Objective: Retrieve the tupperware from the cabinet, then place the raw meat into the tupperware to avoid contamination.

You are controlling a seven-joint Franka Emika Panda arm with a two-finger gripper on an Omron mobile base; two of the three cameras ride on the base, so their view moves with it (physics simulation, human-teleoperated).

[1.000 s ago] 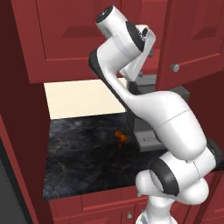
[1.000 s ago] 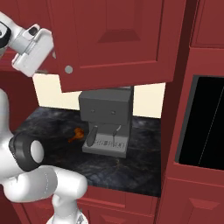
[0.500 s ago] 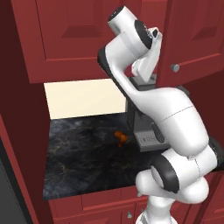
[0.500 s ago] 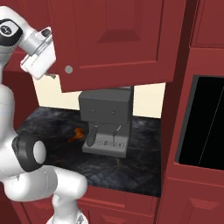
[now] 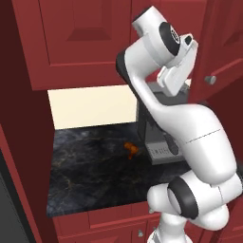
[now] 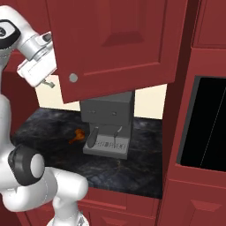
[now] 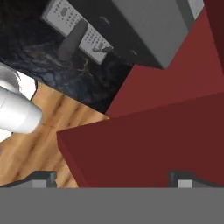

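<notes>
The gripper (image 6: 49, 84) has been swung from left of the cabinet (image 6: 114, 39) toward its door knob (image 6: 73, 78), now just beside the door's lower edge. The wrist has been lowered slightly. The door has been swung slightly further out over the machine (image 6: 107, 123).

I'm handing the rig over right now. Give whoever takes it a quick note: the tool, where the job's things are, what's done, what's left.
Tool: raised at the edge of the cabinet door, fingertips spread with the door edge between them; I cannot tell if they touch it.
Cabinet door: swung partly open, knob facing the room.
Raw meat: lying on the dark counter, just left of the grey machine, untouched.
Tupperware: not seen yet; the cabinet interior is hidden.
Done: door partly opened.
Left: finish opening it, take out the tupperware, put the meat into it.
</notes>
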